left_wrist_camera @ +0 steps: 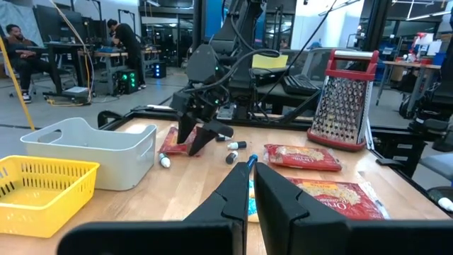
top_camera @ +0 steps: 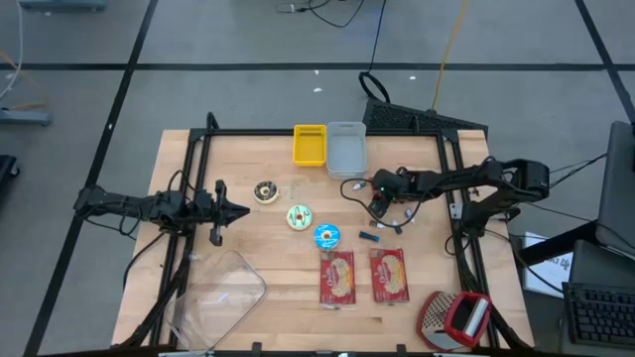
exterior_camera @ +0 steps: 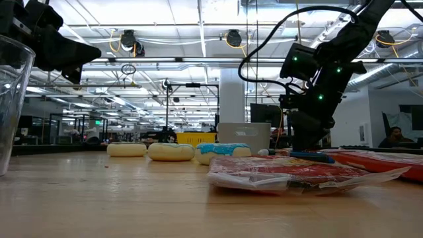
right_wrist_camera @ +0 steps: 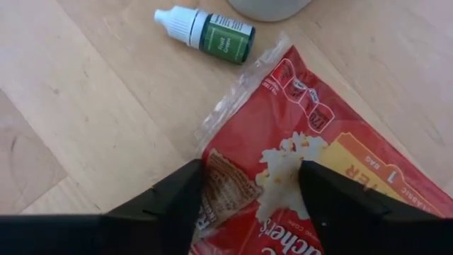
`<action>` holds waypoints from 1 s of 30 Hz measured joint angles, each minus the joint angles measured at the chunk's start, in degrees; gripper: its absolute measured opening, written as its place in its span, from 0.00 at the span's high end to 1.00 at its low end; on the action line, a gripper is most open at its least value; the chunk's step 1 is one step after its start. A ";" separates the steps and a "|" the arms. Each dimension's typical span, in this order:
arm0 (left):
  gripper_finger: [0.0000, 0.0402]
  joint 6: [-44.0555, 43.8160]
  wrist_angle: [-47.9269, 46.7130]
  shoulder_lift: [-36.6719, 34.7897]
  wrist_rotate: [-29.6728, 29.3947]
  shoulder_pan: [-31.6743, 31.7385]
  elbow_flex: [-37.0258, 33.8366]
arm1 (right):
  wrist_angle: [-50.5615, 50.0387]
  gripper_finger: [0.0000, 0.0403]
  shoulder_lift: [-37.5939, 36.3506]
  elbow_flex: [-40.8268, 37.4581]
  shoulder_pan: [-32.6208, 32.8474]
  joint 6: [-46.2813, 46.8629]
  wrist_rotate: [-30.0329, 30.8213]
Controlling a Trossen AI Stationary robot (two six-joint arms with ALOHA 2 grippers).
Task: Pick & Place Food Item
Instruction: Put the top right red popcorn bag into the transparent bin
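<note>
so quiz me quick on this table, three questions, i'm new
1. True or false: the left gripper is wide open.
2. What lies under the right gripper's open fingers? a) red snack packet b) dropper bottle c) grater
3. How many donuts lie on the table?

Key: 1 false; 2 a; 3 three.

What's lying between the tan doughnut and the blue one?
A green-iced doughnut, midway in the diagonal row from the tan doughnut to the blue doughnut; the high view shows it.
</note>
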 joint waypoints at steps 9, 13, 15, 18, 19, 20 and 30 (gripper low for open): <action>0.94 0.00 -0.02 0.01 0.02 0.01 0.00 | 0.86 0.74 0.00 -0.07 0.02 -1.50 -0.65; 0.94 0.00 -0.02 0.01 0.00 0.02 0.00 | 0.65 0.82 -1.83 -0.18 0.02 -2.38 -1.05; 0.94 0.00 0.00 0.01 0.00 0.00 0.00 | 0.39 0.86 -3.84 -0.22 0.02 -2.47 -1.10; 0.94 0.00 -0.01 0.01 0.02 0.01 0.00 | 0.62 0.92 -7.47 -0.22 0.04 -2.48 -1.06; 0.94 0.00 0.00 -0.02 0.00 0.01 0.00 | 0.59 0.94 -8.66 -0.22 0.04 -2.49 -1.04; 0.94 0.00 -0.02 0.01 0.02 0.00 0.01 | 0.64 0.96 -9.90 -0.22 0.12 -2.49 -1.04; 0.94 0.00 0.00 -0.02 0.02 0.02 0.00 | 0.98 1.00 -22.59 -0.20 2.11 -8.17 -0.67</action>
